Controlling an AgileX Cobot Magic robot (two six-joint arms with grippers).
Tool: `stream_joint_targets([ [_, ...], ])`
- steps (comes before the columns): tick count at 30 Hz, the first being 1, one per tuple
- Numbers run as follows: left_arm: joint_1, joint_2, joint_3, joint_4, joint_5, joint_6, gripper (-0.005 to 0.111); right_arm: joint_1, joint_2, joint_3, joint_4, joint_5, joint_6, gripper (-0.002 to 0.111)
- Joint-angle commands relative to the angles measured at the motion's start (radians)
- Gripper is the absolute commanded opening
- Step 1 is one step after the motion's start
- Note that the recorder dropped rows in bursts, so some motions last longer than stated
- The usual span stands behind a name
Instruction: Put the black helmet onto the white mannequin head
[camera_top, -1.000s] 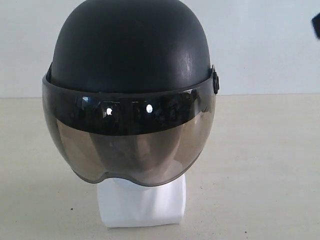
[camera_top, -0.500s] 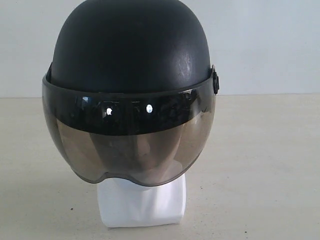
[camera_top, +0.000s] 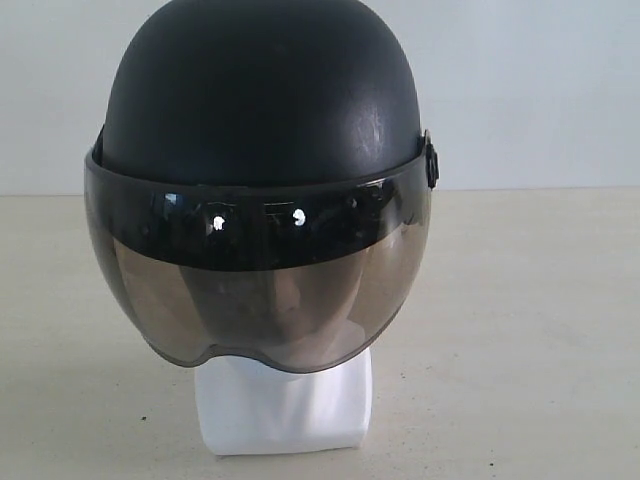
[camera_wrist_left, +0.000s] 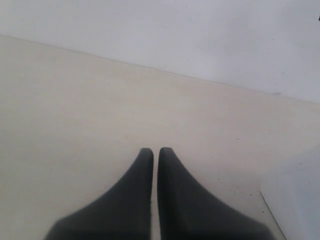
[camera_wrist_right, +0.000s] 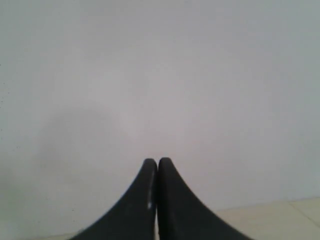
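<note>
Finding: the black helmet (camera_top: 260, 100) sits on the white mannequin head (camera_top: 285, 410), well forward of the worktop's (camera_top: 520, 330) back edge. Its smoky visor (camera_top: 260, 290) hangs over the face, and only the neck base shows clear beneath. The placement looks complete.

Tools: your left gripper (camera_wrist_left: 155, 152) is clenched on nothing, over bare worktop. Your right gripper (camera_wrist_right: 157, 162) is likewise closed and empty, facing the wall. Neither touches the helmet.

Risk: the shell is wider than the head, so it probably rests loose rather than snug. The load is top-heavy on a short base. Any brush from an arm passing close could rock the helmet askew, slide it off, or tip the whole head over. Keep both arms wide of it.

Change noted: a second ago a dark shape, likely part of an arm, showed at the exterior view's upper right edge; it is now gone. Helmet and head have not shifted.
</note>
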Motion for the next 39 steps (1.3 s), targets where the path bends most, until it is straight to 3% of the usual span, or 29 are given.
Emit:
stream_joint_targets([
  [1, 0.002, -0.003, 0.003, -0.007, -0.002, 0.004, 0.004, -0.006, -0.005, 0.091, 0.004, -0.067, 0.027, 0.0],
  [6, 0.002, -0.003, 0.003, -0.007, -0.002, 0.004, 0.004, -0.006, -0.005, 0.133, 0.004, -0.004, 0.029, 0.0],
  [15, 0.002, -0.003, 0.003, -0.007, -0.002, 0.004, 0.004, -0.006, -0.005, 0.133, 0.023, 0.28, 0.079, 0.0],
  [20, 0.002, -0.003, 0.003, -0.007, -0.002, 0.004, 0.004, -0.006, -0.005, 0.133, 0.025, 0.43, 0.006, 0.0],
  [39, 0.002, -0.003, 0.003, -0.007, -0.002, 0.004, 0.004, -0.006, -0.005, 0.133, 0.025, 0.442, -0.037, 0.0],
])
